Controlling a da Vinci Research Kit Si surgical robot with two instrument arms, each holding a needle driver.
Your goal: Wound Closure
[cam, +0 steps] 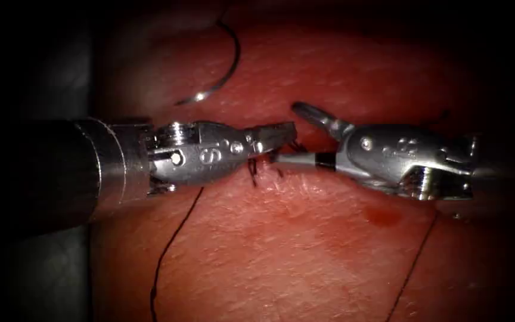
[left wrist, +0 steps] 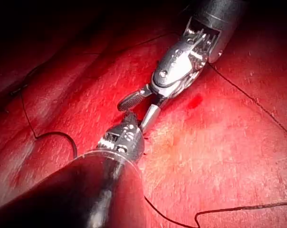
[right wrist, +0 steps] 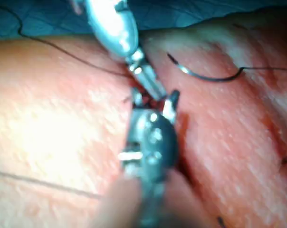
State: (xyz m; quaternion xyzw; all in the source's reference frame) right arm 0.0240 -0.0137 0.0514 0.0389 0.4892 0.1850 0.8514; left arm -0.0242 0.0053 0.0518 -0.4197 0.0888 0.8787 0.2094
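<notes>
Reddish tissue (cam: 305, 238) lies under both tools. Right tool (cam: 293, 134): jaws spread wide, holding nothing. Left tool (cam: 272, 138): jaws pressed together at the cut (cam: 263, 170), apparently pinching dark thread (cam: 171, 244). Beyond them the curved needle (cam: 225, 68) lies loose on the tissue, its arc bulging rightward. An "S" is readable on the left tool.

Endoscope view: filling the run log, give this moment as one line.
left tool: shut, at cut | right tool: open, holds nothing | needle: free on tissue, above cut | thread: trails over tissue
</notes>
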